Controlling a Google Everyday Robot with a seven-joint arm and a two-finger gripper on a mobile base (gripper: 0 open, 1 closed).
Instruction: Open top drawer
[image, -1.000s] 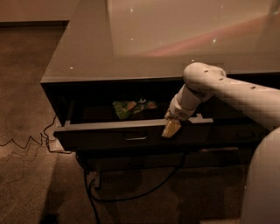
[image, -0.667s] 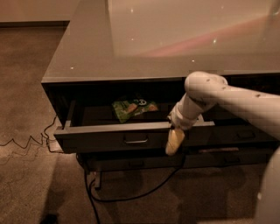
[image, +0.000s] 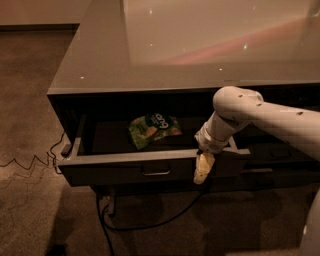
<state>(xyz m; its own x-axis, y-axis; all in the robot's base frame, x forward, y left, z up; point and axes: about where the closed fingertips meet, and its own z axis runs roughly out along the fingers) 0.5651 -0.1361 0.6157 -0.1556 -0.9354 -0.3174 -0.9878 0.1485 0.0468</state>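
The top drawer (image: 107, 172) stands open, slid well out from under the glossy desk (image: 100, 65). Its flat, dark-grey front faces the carpet, with a small rectangular handle (image: 156, 173) at centre. A green snack bag (image: 153, 129) lies on the drawer's dark floor, close behind the front. The gripper (image: 203, 171) hangs down over the front's top edge, right of the handle; I can't tell whether it's open or closed. A black cable (image: 150, 221) trails across the floor below.

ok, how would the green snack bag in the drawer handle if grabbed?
Probably light and floppy: the bag looks crumpled and flat. Its printed film may be slippery. The gripper hangs at the drawer front, right of its handle.
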